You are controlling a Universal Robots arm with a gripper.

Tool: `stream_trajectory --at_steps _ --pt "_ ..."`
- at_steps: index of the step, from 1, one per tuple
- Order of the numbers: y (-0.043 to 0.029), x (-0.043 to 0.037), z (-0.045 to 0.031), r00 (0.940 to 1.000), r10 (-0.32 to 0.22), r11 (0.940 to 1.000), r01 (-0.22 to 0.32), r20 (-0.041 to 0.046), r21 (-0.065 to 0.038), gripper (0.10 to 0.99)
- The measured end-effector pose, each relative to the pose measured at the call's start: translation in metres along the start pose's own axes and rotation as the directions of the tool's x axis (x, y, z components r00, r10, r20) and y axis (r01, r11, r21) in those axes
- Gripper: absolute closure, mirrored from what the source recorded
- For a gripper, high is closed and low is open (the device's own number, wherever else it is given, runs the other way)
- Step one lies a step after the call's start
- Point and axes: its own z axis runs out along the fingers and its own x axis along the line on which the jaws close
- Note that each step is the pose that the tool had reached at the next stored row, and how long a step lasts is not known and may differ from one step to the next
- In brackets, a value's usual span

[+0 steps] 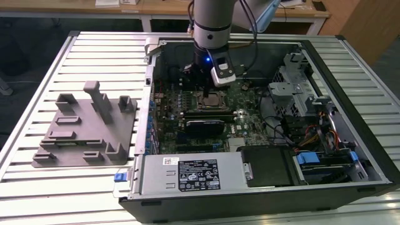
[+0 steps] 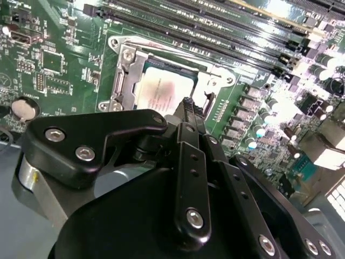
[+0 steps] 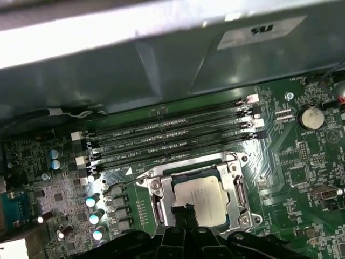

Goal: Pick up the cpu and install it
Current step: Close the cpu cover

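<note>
Install step judged near complete: cpu (image 3: pixel 198 198) lies flat in mobo socket (image 3: pixel 152 186), gripper (image 3: pixel 186 209) poised just above cpu's near edge, jaws apparently clenched on nothing; full seating unconfirmed, so alignment and light pressure matter.

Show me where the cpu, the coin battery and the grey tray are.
the cpu (image 3: pixel 202 197): first wrist view, middle of its silvery top.
the coin battery (image 3: pixel 310 116): first wrist view, centre of its round face.
the grey tray (image 1: pixel 84 140): exterior view, flat base between the posts.
</note>
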Motion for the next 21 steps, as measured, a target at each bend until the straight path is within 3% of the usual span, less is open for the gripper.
stream_trajectory --at_steps 11,17,19,21 --pt "-0.0022 0.0067 0.01 1.0 -0.003 1.0 0.003 -0.0021 0.001 0.98" --pt "-0.0025 0.0075 0.0129 0.9982 -0.06 0.9982 0.06 -0.0041 -0.002 0.98" --pt "-0.0026 0.0079 0.0137 0.9973 -0.073 0.9973 0.073 -0.0051 -0.005 0.98" --pt "-0.0026 0.0079 0.0141 0.9966 -0.082 0.9965 0.082 -0.0067 -0.014 0.98"
